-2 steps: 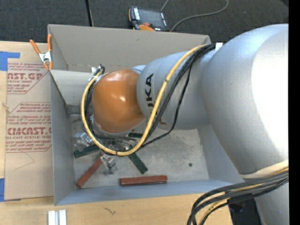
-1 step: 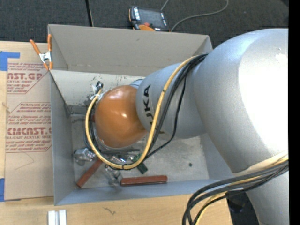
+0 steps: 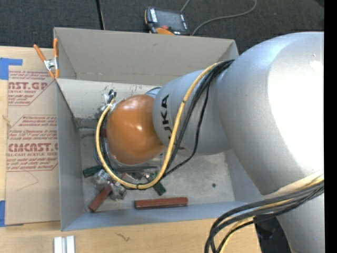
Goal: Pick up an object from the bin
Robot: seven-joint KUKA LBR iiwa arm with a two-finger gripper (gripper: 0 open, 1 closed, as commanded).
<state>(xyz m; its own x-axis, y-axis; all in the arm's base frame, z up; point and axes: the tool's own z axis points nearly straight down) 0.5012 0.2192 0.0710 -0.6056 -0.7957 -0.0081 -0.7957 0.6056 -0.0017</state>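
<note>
Camera view: claw point(image 3: 117, 182) under orange cover point(image 3: 131, 129), beside brown stick point(image 3: 99, 199) near bin point(image 3: 142, 51) front-left corner; its state cannot be determined.

2 brown bars point(image 3: 160, 203), 2 green pieces point(image 3: 159, 188)

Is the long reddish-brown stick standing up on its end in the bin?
No, the long reddish-brown stick lies flat on the floor of the bin, along its near wall.
</note>
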